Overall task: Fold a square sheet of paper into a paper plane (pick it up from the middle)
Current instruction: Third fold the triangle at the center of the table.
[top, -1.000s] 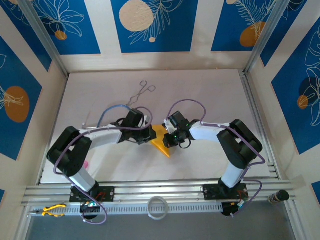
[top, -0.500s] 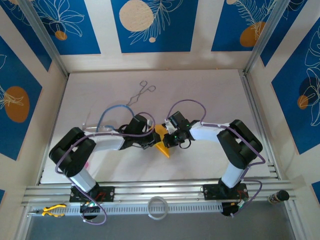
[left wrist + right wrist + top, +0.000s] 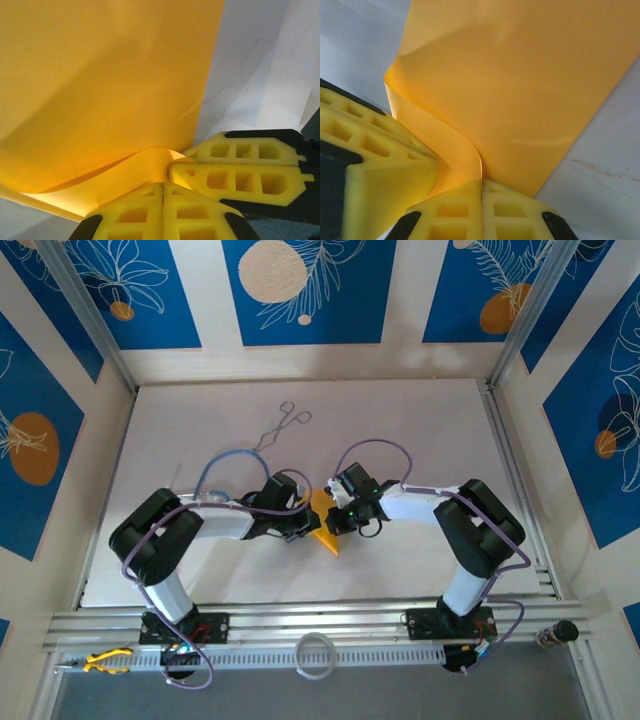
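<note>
Slim orange-yellow paper plane [image 3: 327, 538], mid-surface: long axis runs far-to-near, tip toward the near edge. My left jaws and right jaws pinch it from either side.

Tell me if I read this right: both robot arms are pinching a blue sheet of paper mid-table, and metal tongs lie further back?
Not quite. The paper is orange-yellow, not blue, as the top view shows. The rest stands: the left gripper and right gripper pinch it mid-table, and the metal tongs lie further back.
</note>
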Motion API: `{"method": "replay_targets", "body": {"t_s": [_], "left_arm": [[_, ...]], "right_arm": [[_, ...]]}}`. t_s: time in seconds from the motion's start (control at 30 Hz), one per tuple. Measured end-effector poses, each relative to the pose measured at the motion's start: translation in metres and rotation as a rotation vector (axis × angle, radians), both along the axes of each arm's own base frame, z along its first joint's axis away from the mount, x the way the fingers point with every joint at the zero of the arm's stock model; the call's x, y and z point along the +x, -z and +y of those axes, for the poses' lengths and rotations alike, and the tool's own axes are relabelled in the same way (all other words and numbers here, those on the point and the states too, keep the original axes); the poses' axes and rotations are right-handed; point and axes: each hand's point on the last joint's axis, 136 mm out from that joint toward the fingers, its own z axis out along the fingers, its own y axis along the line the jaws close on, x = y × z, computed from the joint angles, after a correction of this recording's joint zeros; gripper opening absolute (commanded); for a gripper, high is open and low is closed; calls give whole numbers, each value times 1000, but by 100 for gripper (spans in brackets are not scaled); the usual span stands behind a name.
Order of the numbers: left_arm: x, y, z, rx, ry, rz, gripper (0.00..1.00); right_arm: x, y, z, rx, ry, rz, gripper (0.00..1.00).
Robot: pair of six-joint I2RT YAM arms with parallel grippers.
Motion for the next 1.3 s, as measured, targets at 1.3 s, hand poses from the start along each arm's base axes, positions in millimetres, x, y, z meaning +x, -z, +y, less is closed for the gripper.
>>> {"method": "replay_targets", "body": {"t_s": [1.3], "left_arm": [[0,13,0,3,8,-14,0]], "right_arm": [[-52,-37,13,222,154,177,6]]}}
